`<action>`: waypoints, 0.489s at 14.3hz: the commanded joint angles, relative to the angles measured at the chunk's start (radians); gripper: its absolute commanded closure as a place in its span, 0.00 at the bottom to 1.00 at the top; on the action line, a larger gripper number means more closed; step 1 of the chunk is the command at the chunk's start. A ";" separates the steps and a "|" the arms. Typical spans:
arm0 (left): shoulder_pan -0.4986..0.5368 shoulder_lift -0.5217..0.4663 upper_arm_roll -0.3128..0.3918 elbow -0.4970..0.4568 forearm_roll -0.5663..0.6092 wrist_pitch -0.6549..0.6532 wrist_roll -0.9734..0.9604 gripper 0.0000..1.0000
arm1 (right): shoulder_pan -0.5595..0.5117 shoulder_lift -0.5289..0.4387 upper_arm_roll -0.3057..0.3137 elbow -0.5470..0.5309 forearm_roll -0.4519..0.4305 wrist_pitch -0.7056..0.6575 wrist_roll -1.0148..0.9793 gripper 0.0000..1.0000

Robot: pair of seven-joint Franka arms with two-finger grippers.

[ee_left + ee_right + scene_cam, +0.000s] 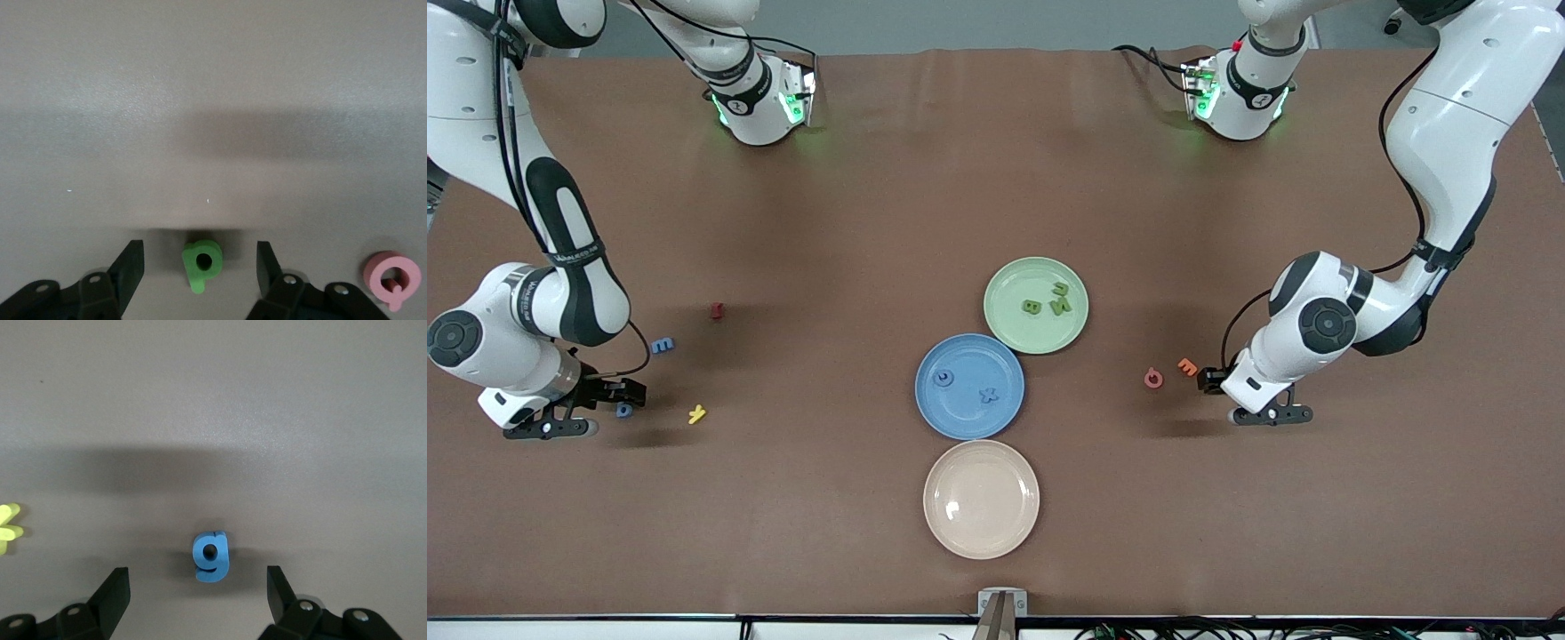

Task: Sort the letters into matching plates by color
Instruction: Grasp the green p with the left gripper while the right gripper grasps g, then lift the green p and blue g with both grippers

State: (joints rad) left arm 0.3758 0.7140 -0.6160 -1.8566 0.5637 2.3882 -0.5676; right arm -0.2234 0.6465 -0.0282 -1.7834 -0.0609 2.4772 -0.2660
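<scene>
Both arms low over the table, each on a pick. Left gripper, mid-height in the front view at the left arm's end, has its jaws wide astride a green letter; fingers stand clear of it on both sides. Right gripper, at the right arm's end, is likewise wide around the blue letter "g", not touching it. Green plate in the frame's centre holds three green letters; blue plate, touching it and lower in the frame, holds two blue ones. A second loose blue letter lies higher in the frame than the "g". Risks, judged: the letters are small, flat and light, so the jaws may close above one and miss, or a finger landing first may push or flip it. The pink letter lies just beside the left gripper's finger and could be nudged; the orange letter is near too. The yellow letter lies near the "g". Plates touch, so a drop near the shared rims could land in the wrong colour; both arms arriving together may crowd. Cream plate lies in the lower centre. Room: bare table but for loose letters between each gripper and the plates; table edges well apart from both picks.
</scene>
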 commanded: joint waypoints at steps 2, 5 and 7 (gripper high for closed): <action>-0.003 0.022 -0.001 0.017 0.019 0.008 0.005 0.28 | -0.036 0.021 0.024 0.022 -0.008 0.005 -0.045 0.36; -0.001 0.021 0.013 0.011 0.024 0.008 0.005 0.33 | -0.050 0.039 0.025 0.041 -0.007 0.005 -0.068 0.45; -0.001 0.021 0.015 0.010 0.025 0.008 0.005 0.38 | -0.053 0.048 0.025 0.050 -0.007 0.005 -0.070 0.45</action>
State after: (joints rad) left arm 0.3761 0.7294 -0.6071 -1.8554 0.5664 2.3921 -0.5676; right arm -0.2471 0.6690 -0.0272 -1.7680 -0.0608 2.4787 -0.3135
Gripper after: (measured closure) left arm 0.335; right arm 0.458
